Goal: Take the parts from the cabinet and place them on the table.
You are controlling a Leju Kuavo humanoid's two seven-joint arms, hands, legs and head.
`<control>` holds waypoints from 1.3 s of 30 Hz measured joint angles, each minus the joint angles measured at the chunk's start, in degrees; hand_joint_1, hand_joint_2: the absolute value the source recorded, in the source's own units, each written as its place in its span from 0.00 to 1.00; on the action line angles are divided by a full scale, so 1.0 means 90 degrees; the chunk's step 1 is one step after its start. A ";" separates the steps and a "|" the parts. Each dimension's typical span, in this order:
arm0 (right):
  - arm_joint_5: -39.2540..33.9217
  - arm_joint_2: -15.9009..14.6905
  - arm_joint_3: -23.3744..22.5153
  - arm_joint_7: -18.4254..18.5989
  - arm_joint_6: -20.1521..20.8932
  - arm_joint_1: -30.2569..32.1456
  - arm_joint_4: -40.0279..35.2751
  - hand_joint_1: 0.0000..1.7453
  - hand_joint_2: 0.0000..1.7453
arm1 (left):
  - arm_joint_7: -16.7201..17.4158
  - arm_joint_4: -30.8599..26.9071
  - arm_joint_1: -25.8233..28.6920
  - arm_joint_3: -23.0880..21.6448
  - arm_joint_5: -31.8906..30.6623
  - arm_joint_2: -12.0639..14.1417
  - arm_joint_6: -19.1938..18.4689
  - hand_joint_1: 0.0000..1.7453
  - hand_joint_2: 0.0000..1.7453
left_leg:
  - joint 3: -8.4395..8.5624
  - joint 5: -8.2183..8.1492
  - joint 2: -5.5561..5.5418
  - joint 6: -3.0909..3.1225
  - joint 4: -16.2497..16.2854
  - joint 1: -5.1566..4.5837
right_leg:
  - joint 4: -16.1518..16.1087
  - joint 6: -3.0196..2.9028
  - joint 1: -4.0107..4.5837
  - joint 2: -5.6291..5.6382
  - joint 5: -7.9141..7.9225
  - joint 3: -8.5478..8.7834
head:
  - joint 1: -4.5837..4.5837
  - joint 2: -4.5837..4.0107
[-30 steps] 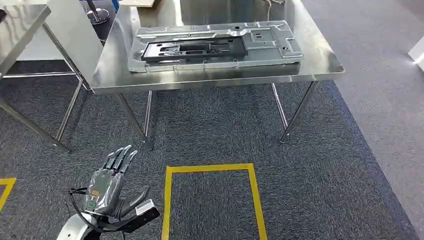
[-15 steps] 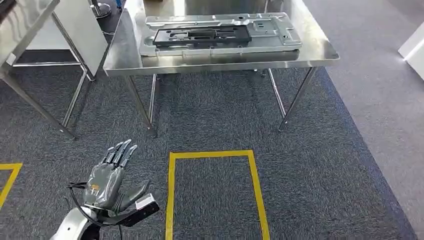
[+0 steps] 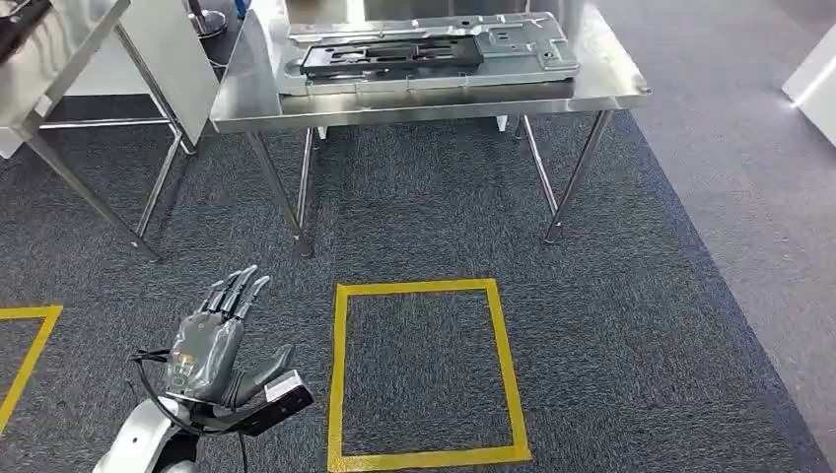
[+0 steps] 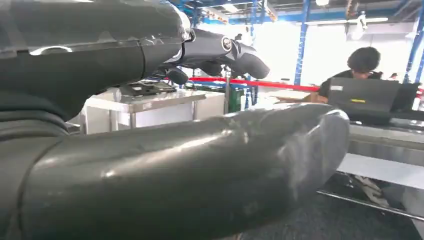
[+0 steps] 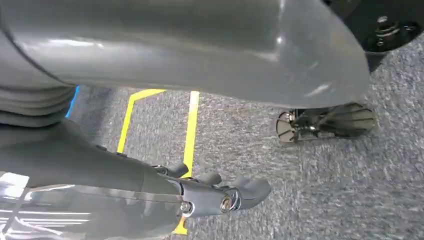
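Note:
A large silver sheet-metal part [image 3: 522, 49] lies flat on the steel table [image 3: 424, 106] at the top of the head view. On it rests a flat black part [image 3: 389, 56]. My left hand [image 3: 212, 345] hangs low at the lower left over the carpet, far from the table, fingers spread and holding nothing. The left wrist view shows its thick thumb [image 4: 175, 165] with dark fingers [image 4: 220, 50] apart above it. My right hand [image 5: 150, 185] hangs over the carpet in the right wrist view, fingers loosely extended and empty.
A second steel table [image 3: 59, 49] stands at the far left, with a white panel [image 3: 168, 49] beside it. A yellow taped rectangle [image 3: 424, 287] marks the carpet in front of the table, more tape [image 3: 30, 345] at left. A person [image 4: 362, 62] sits behind a laptop.
The whole picture has shifted: the table now sits higher and farther in the view and the whole yellow rectangle shows. My left hand keeps the same spread, empty pose.

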 joint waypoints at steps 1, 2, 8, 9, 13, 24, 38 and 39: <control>-0.0012 0.0000 0.0007 0.0000 0.0007 -0.0003 0.0000 0.00 0.00 | 0.0000 0.0000 -0.0037 0.0000 0.0000 0.0000 0.0005 0.00 0.00 | 0.0328 -0.0154 -0.0004 0.0035 -0.0503 -0.0003 | 0.0028 0.0021 0.0003 -0.0007 0.0008 -0.0024 | 0.0000 0.0000; -0.0019 0.0000 0.0012 0.0000 0.0029 -0.0004 0.0000 0.00 0.00 | 0.0000 0.0000 -0.0061 0.0000 0.0000 0.0000 0.0012 0.00 0.00 | 0.0456 -0.0211 -0.0012 0.0085 -0.0714 -0.0040 | 0.0049 0.0066 0.0023 -0.0009 0.0031 -0.0053 | 0.0002 0.0000; -0.0034 0.0005 0.0022 -0.0007 0.0058 -0.0020 0.0005 0.00 0.00 | 0.0010 0.0002 -0.0080 0.0000 -0.0039 0.0005 0.0019 0.00 0.00 | 0.0380 -0.0194 -0.0014 0.0220 -0.0840 -0.0066 | 0.0033 -0.0085 0.0033 -0.0019 0.0103 -0.0124 | 0.0000 0.0000; -0.0034 0.0017 0.0024 -0.0007 0.0058 -0.0018 0.0005 0.00 0.00 | 0.0012 0.0002 -0.0085 0.0000 -0.0039 0.0005 0.0019 0.00 0.00 | 0.0366 -0.0181 -0.0012 0.0239 -0.0836 -0.0077 | 0.0019 0.0022 0.0019 -0.0008 0.0169 -0.0134 | 0.0002 0.0000; -0.0056 0.0044 0.0046 -0.0005 0.0058 -0.0005 0.0010 0.00 0.00 | 0.0041 0.0017 -0.0093 0.0000 -0.0034 0.0005 0.0019 0.00 0.00 | 0.0316 -0.0135 0.0007 0.0305 -0.0830 -0.0088 | -0.0046 0.0139 0.0007 0.0008 0.0250 -0.0157 | 0.0002 0.0000; -0.0107 0.0041 0.0102 0.0146 -0.0061 0.0086 0.0012 0.00 0.00 | 0.0282 -0.0020 0.0465 -0.0058 -0.0549 -0.0200 0.0223 0.00 0.00 | 0.0299 -0.0057 0.0020 0.0449 -0.0841 -0.0156 | -0.0137 0.0361 -0.0060 0.0004 0.0362 -0.0154 | 0.0000 0.0000; -0.0155 0.0083 0.0180 0.0114 -0.0141 0.0054 0.0019 0.00 0.00 | 0.0253 -0.0063 0.0598 -0.0170 -0.0814 -0.0644 0.0199 0.00 0.00 | -0.0137 -0.0016 0.0020 0.0260 -0.0595 -0.0072 | 0.0142 0.0255 -0.0112 0.0105 -0.0189 0.0049 | 0.0002 0.0000; -0.0160 0.0080 0.0182 0.0119 -0.0134 0.0052 0.0022 0.00 0.00 | 0.0253 -0.0063 0.0602 -0.0170 -0.0833 -0.0646 0.0194 0.00 0.00 | -0.0129 -0.0008 0.0016 0.0387 -0.0601 -0.0072 | 0.0142 0.0238 -0.0108 0.0106 -0.0179 0.0053 | 0.0000 0.0000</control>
